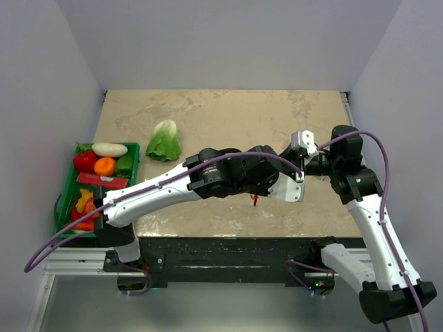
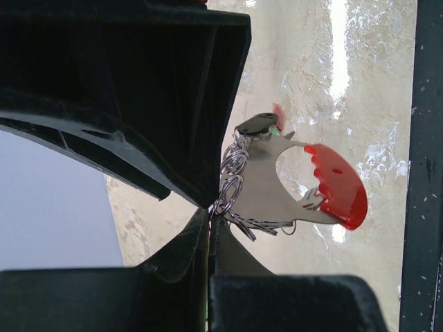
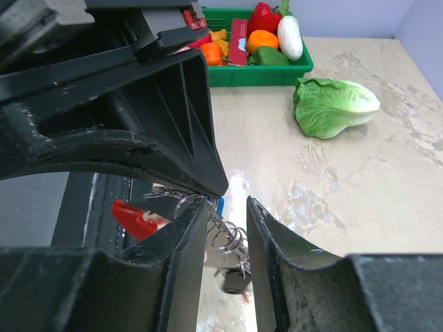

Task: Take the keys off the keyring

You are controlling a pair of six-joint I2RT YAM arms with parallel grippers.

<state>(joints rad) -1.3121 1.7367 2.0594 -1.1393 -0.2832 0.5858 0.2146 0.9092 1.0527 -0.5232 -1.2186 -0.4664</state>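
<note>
The keyring (image 2: 232, 173), a chain of thin silvery rings, hangs from my left gripper (image 2: 210, 218), whose jaws are shut on one ring. A flat metal fob with a red crescent edge (image 2: 339, 187) hangs off the rings. A dark key head (image 2: 257, 124) with green and red bits sits at the chain's far end. In the right wrist view my right gripper (image 3: 227, 207) stands open around the rings (image 3: 225, 235), which pass between its fingers without being clamped. The red fob (image 3: 135, 218), a blue bit (image 3: 219, 205) and the dark key (image 3: 235, 280) also show there. From above, only a red scrap (image 1: 255, 200) shows under the left arm.
A green basket (image 1: 69, 200) of toy vegetables stands at the table's left edge. A lettuce (image 1: 164, 140) lies beside it. Both arms meet high over the table, a little right of its middle.
</note>
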